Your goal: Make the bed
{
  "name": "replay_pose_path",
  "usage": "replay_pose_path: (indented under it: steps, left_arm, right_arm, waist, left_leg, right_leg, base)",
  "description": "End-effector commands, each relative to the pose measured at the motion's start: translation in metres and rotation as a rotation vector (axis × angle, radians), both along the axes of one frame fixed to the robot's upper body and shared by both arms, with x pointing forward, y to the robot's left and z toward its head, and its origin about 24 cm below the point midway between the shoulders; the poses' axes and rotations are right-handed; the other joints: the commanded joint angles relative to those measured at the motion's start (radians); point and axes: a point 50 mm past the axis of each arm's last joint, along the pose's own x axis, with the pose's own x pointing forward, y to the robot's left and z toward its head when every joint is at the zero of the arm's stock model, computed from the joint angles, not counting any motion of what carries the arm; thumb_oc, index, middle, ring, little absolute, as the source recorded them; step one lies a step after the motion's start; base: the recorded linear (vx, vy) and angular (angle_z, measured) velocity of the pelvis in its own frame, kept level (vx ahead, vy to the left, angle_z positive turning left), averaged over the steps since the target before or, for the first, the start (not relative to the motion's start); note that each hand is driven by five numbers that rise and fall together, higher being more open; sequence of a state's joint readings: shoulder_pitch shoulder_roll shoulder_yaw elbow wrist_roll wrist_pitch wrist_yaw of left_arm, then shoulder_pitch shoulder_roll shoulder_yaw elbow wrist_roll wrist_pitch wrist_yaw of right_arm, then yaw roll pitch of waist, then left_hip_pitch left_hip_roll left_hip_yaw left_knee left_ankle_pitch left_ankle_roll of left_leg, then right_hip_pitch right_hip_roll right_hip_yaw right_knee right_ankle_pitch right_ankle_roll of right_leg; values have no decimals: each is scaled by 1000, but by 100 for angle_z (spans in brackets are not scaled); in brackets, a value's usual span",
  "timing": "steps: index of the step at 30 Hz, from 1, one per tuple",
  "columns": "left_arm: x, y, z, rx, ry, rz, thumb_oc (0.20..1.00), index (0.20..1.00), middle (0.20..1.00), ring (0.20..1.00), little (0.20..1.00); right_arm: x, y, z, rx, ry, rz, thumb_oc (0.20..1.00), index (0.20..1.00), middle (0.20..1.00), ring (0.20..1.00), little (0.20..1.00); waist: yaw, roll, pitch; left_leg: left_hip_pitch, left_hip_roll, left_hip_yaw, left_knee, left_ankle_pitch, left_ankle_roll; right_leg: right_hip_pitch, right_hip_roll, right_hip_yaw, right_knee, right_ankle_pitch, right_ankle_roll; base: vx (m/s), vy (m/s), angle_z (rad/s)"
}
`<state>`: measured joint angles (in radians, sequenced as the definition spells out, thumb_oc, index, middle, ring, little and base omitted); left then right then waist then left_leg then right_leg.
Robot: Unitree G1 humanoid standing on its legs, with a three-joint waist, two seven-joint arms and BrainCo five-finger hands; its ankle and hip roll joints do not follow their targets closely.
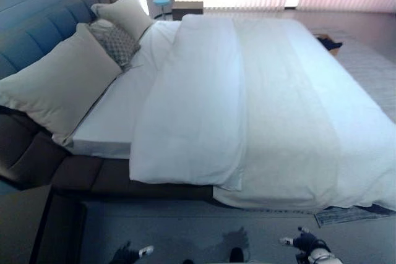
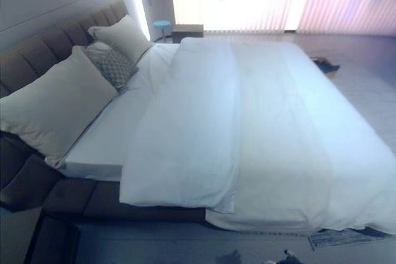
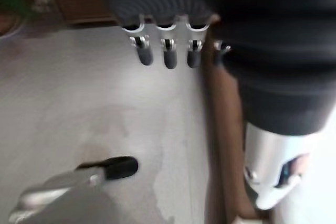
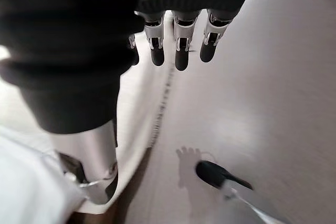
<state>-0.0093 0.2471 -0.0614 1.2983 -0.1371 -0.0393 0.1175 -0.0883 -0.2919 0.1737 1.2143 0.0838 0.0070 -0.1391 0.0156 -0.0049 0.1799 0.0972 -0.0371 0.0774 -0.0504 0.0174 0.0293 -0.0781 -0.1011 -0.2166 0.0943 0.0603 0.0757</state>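
The bed (image 1: 93,177) stands lengthwise ahead of the robot, its dark padded frame showing along the near side. A white duvet (image 1: 260,109) covers most of the mattress, its near edge hanging over the frame and its head-end edge lying short of the pillows, leaving a strip of white sheet (image 1: 117,115) bare. Two large pale pillows (image 1: 59,85) lean against the padded headboard (image 1: 37,35), with a small patterned cushion (image 1: 117,42) between them. The left hand (image 1: 130,253) hangs low over the grey floor (image 1: 185,227), fingers (image 3: 169,56) straight and empty. The right hand (image 1: 303,242) hangs likewise near the bed's side, fingers (image 4: 181,51) relaxed, holding nothing.
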Motion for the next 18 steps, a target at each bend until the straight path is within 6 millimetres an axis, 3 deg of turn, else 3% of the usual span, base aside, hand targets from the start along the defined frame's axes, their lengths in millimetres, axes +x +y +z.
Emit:
replay_pose_path:
  steps: [1, 3, 5, 8, 18]
  left_arm:
    - [20, -1, 4, 31, -31, -87, 1000, 1000, 1000, 1000, 1000]
    - [22, 0, 5, 36, -34, -105, 1000, 1000, 1000, 1000, 1000]
    - [27, 3, 7, 43, -46, -150, 1000, 1000, 1000, 1000, 1000]
    - [25, 5, 8, 49, -39, -159, 1000, 1000, 1000, 1000, 1000]
    - [15, -8, 2, 6, 4, -224, 1000, 1000, 1000, 1000, 1000]
  right_arm:
    - [15, -11, 8, -76, 12, 111, 1000, 1000, 1000, 1000, 1000]
    - [10, -10, 6, -72, 34, 126, 1000, 1000, 1000, 1000, 1000]
    - [-10, -8, -2, -53, 108, 128, 1000, 1000, 1000, 1000, 1000]
    - [-20, -7, -6, -50, 159, 155, 1000, 1000, 1000, 1000, 1000]
    - [-25, -4, -8, -23, 180, 151, 1000, 1000, 1000, 1000, 1000]
  waist:
    - [17, 42, 21]
    - [16, 41, 16]
    - [23, 25, -22]
    - [30, 15, -50]
    - [30, 5, -81]
  left_leg:
    - [-16, -23, -58, -11, 17, -13]
    - [-14, -23, -63, -15, 20, -12]
    - [-16, -27, -68, -28, 22, -20]
    - [-16, -25, -60, -37, 20, -30]
    - [8, -18, -55, -37, 3, -44]
  right_leg:
    - [-31, 24, 3, 129, -40, 50]
    - [-21, 29, 13, 130, -54, 42]
    - [64, 37, 45, 36, -71, 34]
    - [104, 46, 47, -68, -55, 35]
    - [168, 69, 49, -166, -30, 30]
  base:
    - [-63, 33, -20]
    - [-16, -13, -1]
    - [30, -77, 15]
    - [25, -59, 29]
    - [36, -85, -2]
